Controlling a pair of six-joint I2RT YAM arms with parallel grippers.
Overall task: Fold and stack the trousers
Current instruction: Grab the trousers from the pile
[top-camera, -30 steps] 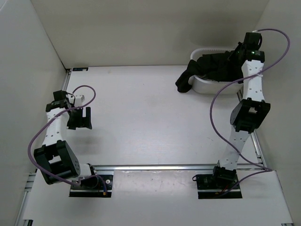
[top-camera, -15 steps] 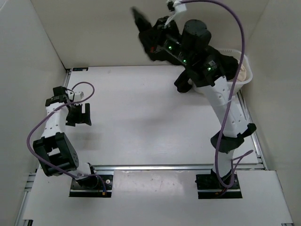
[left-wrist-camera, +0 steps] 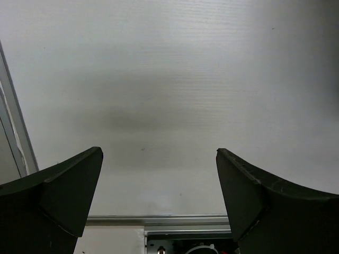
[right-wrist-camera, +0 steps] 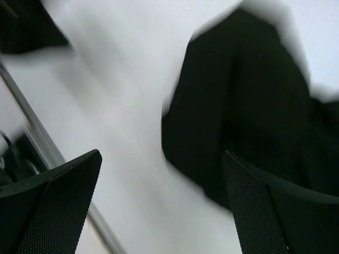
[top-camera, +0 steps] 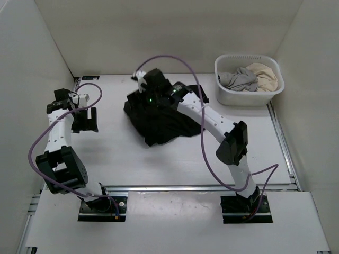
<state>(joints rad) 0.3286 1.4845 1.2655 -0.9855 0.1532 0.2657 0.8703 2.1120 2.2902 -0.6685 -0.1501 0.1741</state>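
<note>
While both hands stand spread wide, neither one grips anything.

Left hand (left-wrist-camera: 159, 152): sits over the left part of the surface (top-camera: 159, 169). The wrist view shows both fingers (left-wrist-camera: 58, 201) far apart, with only bare white board between and below them. It touches nothing and is well apart from the cloth.

Trousers (top-camera: 161, 123): black, dumped in a crumpled heap around the middle of the surface, a bit toward the far side. The legs are not laid out and neither waistband nor cuffs can be picked out, so I can't tell which way they point. The heap itself is roughly blob-shaped and slightly longer on a diagonal from far-left to near-right. One small black lobe shows just past the right arm on its far-right side.

Right hand (right-wrist-camera: 161, 154): the arm reaches across the heap to its far-left edge. The wrist view is blurred, but the fingers are clearly wide apart. There is black fabric below them toward the right finger and white surface toward the left finger. No cloth is pinched between them. I can't tell whether the fingertips touch the fabric.

Far-right corner: a white basket (top-camera: 246, 99) holds a grey garment (top-camera: 237, 80) and a beige garment (top-camera: 266, 75) side by side, well apart from the trousers.
</note>
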